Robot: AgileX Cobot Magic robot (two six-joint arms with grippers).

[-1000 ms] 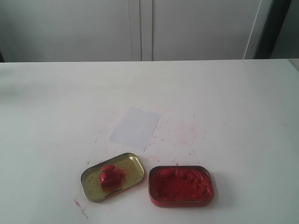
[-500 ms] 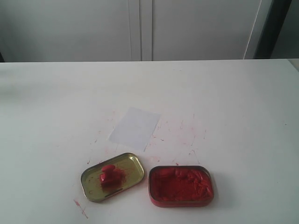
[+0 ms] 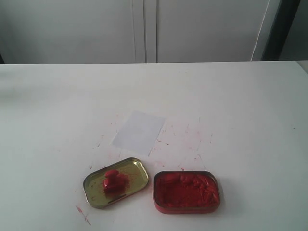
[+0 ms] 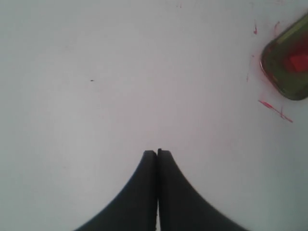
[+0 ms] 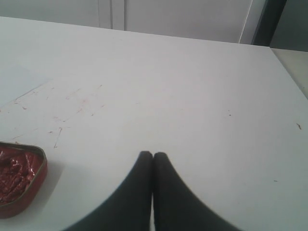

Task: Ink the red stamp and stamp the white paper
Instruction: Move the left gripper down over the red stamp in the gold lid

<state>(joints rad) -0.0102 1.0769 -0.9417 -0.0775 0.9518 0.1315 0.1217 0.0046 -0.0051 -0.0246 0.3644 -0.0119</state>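
The red stamp [image 3: 113, 180] stands inside the gold tin lid [image 3: 137, 169] near the table's front, left of the red tin of paste [image 3: 186, 191]. The white paper [image 3: 138, 129] lies flat behind them, mid-table. Neither arm shows in the exterior view. My left gripper [image 4: 157, 153] is shut and empty over bare tabletop, with the gold lid [image 4: 276, 67] and the stamp [image 4: 299, 61] off at the picture's edge. My right gripper [image 5: 153, 155] is also shut and empty above the table, with the paste tin [image 5: 19, 175] and a corner of the paper [image 5: 17, 82] off to one side.
Red ink specks and scratches mark the white tabletop [image 3: 240, 110] around the paper and tins, and a red streak [image 3: 83, 214] lies in front of the lid. Grey cabinet doors [image 3: 144, 29] stand behind the table's far edge.
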